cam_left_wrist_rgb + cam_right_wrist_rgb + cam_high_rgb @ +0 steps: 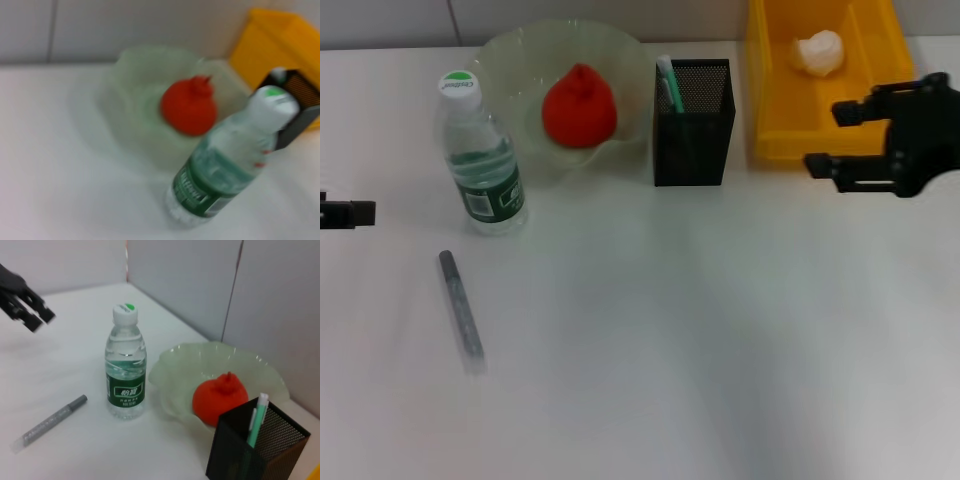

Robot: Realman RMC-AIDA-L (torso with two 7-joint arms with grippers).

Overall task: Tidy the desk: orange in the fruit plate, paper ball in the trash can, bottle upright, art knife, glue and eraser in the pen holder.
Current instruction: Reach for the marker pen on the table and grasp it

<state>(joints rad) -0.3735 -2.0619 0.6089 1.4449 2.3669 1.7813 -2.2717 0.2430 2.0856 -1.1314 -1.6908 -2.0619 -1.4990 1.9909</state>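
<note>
Grey pen-like stick (461, 309) lies loose, long axis near–far, on left. Left gripper (348, 213) nearer – fingers' state unclear. Right gripper (860, 136) apart, far right.

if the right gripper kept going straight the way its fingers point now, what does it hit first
Probably the pen holder. The open right gripper points toward the robot's left in front of the yellow bin, roughly level with the holder, though height is unclear.

Left gripper (345, 213) cut off at the head view's left edge, trash can (772, 100) cropped at the top edge, pen holder (252, 450) base cut off in the right wrist view, bottle (227, 162) blurred in the left wrist view, eraser not made out anywhere.
</note>
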